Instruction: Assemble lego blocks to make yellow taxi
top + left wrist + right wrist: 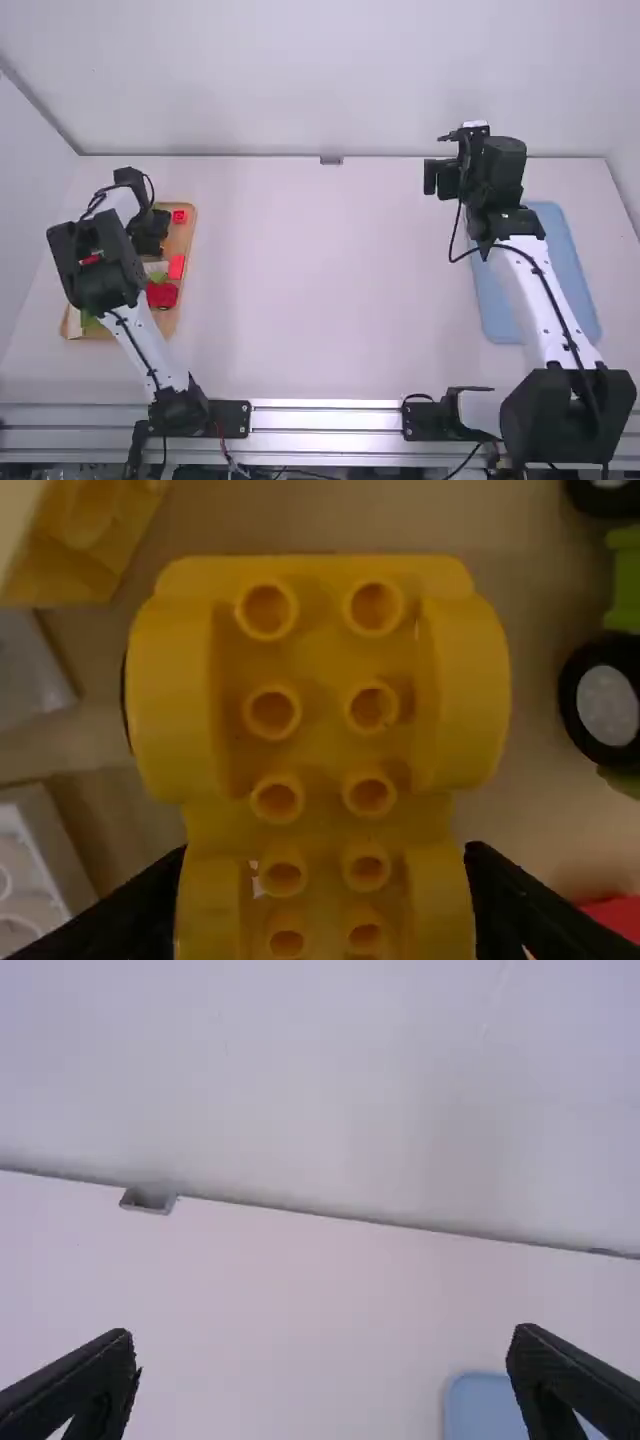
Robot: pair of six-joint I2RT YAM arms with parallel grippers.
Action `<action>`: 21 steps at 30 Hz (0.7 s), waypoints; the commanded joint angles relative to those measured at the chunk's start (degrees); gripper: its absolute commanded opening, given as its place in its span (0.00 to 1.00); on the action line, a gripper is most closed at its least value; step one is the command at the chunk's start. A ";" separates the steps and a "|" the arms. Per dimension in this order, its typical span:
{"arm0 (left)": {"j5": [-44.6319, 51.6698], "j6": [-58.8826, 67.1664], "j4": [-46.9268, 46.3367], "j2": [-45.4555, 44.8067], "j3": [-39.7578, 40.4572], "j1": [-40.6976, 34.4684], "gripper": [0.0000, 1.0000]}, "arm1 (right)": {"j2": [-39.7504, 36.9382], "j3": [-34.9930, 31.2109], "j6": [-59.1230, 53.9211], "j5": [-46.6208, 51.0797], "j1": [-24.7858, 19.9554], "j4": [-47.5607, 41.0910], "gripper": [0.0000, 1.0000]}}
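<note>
Itemised, we list: one yellow car base (325,730), over the tan tray (183,238); left pincer (327,875) closing on its flanks; right pincer (322,1342) apart. Probably light, stiff, slick; best held squarely by both fenders.

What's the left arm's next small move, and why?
Probably finish closing, then ease straight up: the left gripper is still closing on the yellow base, and the white block and green wheeled piece lie nearby, so clearing them first seems safer.
</note>
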 commanded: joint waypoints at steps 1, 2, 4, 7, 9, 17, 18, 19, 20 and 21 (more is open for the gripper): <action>-0.52 2.10 -0.28 1.90 0.39 0.28 0.62 | 0.44 1.70 0.37 -0.70 0.24 -0.22 0.98; -0.57 2.12 -0.33 1.90 0.39 0.26 0.57 | 0.44 1.70 0.39 -0.76 0.26 -0.26 0.98; -0.61 2.14 -0.33 1.90 0.39 0.11 0.55 | 0.44 1.70 0.35 -0.72 0.24 -0.37 0.99; -0.50 2.10 -0.26 1.88 0.42 0.17 0.54 | 0.44 1.70 0.37 -0.74 0.24 -0.39 0.99; -0.48 2.03 -1.05 1.84 0.94 0.63 0.51 | 0.44 1.70 0.39 -0.72 0.24 -0.39 0.98; -0.81 4.72 -14.12 -0.07 10.16 0.55 0.40 | 0.44 1.70 0.37 -0.74 0.20 -0.66 0.99; -0.83 5.49 -15.37 -0.85 11.06 0.37 0.37 | 0.44 1.70 0.35 -0.76 0.22 -0.96 0.99; -0.85 5.51 -16.20 -1.49 11.41 0.22 0.36 | 0.44 1.70 0.37 -0.74 0.20 -1.14 0.99; -0.94 5.64 -16.74 -2.43 11.45 0.17 0.35 | 0.44 1.70 0.35 -0.74 0.20 -1.44 0.98; -1.25 5.77 -17.16 -3.41 11.26 0.28 0.34 | 0.44 1.70 0.39 -0.76 0.20 -1.51 0.99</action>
